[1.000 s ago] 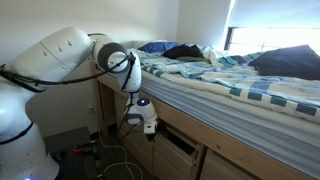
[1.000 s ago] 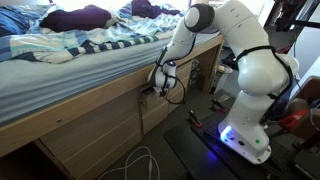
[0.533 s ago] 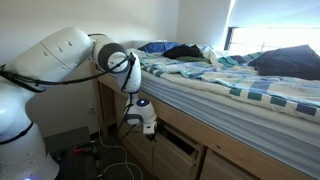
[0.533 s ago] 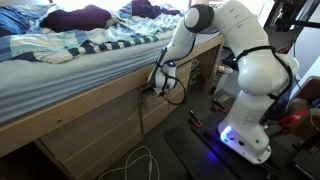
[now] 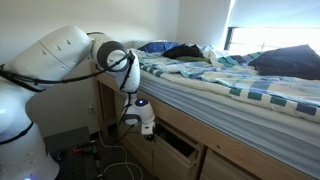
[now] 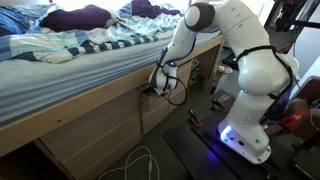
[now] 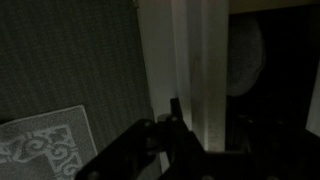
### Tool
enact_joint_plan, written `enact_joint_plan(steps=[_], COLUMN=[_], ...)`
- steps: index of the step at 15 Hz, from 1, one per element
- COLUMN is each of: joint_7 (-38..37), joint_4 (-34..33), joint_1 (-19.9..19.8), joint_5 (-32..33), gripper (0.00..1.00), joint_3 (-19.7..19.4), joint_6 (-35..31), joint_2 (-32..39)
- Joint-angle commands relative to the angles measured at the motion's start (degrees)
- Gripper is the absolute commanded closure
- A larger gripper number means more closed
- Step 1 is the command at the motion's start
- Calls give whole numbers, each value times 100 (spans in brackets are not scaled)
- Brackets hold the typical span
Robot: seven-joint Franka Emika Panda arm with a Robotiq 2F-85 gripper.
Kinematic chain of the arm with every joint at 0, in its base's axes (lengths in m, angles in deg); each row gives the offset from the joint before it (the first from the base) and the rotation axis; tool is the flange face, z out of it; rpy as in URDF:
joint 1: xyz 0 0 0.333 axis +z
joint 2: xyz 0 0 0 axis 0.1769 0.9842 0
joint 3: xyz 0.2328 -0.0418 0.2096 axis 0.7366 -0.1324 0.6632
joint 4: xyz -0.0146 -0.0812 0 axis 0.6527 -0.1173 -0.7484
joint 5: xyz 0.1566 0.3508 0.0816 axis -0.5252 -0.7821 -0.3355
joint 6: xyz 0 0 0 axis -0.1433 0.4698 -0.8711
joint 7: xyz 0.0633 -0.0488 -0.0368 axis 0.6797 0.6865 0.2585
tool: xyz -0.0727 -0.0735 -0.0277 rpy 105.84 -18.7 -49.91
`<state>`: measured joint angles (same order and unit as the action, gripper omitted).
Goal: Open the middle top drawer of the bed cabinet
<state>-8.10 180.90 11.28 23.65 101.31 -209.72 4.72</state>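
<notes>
The bed cabinet [image 5: 232, 160] [image 6: 90, 135] is a long light-wood base under striped bedding [image 5: 225, 82]. Its middle top drawer [image 5: 178, 148] stands slightly out from the front in an exterior view. My gripper [image 5: 152, 134] [image 6: 149, 91] is at the drawer's top edge, reaching down from the white arm. In the wrist view the pale drawer front [image 7: 195, 70] runs as an upright board between my dark fingers [image 7: 172, 125]. My gripper [image 7: 192, 140] is closing on that board. The inside of the drawer is dark.
Cables [image 6: 140, 160] [image 5: 115, 166] lie looped on the floor below the cabinet. The robot's white base [image 6: 246, 140] stands close by the bed. A patterned rug [image 7: 45, 148] shows under the gripper. A bright window [image 5: 272, 38] is behind the bed.
</notes>
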Motion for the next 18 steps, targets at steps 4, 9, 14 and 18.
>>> enact_joint_plan(steps=[4, 9, 14, 18], joint_7=[7, 22, 5, 1], joint_4=[885, 1410, 1969, 2383], joint_1=[285, 413, 455, 616], joint_5=[-361, -381, -360, -403], gripper=[87, 88, 88, 87], joint_3=[-162, -229, -227, -299], joint_6=[7, 9, 12, 47], joint_2=[-519, -771, -988, -1133])
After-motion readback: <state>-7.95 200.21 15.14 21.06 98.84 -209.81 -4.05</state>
